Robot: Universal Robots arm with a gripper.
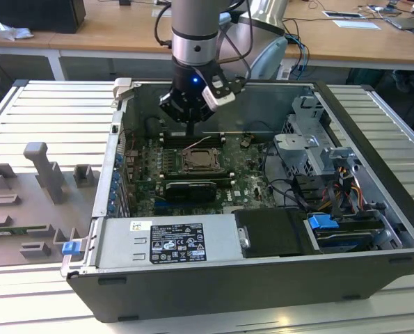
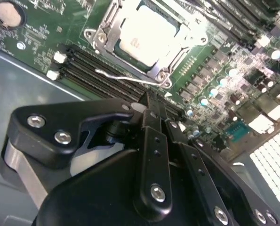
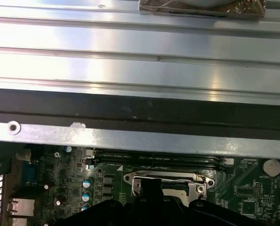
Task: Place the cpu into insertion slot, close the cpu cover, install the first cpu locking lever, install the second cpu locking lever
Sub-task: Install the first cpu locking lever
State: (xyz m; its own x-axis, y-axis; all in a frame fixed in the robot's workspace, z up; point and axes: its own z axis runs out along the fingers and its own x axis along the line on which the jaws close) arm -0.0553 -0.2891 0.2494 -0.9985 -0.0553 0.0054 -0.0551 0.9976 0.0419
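A: What is the biggest thing here?

B: One open computer case (image 1: 373,275) lying on a ribbed metal surface (image 1: 46,111). On the exterior view's left, outside the case, sits a grey fixture block (image 1: 33,202) with several raised shapes. Wooden desks (image 1: 123,28) run along the far side.

A: And inside the case?

B: A grey power supply (image 1: 168,240) along the near wall, a drive cage (image 1: 307,149) with a bundle of cables (image 1: 346,188) on the exterior view's right, and one green motherboard (image 1: 140,184) between them. A long black expansion card (image 1: 189,189) lies just near of the socket.

A: Where is the arm?

B: One arm (image 1: 196,31) comes down over the far part of the board, its jaws (image 1: 194,132) just beyond the socket's far edge. In the second wrist view the black fingers (image 2: 154,141) look pressed together with nothing between them.

A: The cpu?

B: It sits in the socket: a pale silvery square face (image 2: 147,35) in the second wrist view, framed by the cpu cover (image 2: 170,70), a thin metal plate lying flat around it. One thin wire lever (image 2: 123,76) runs on each side of the socket, next to the black memory slots (image 2: 90,66). I cannot tell whether they are latched.

A: Anything in the way?

B: In the first wrist view the case wall (image 3: 140,141) stands just past the socket.
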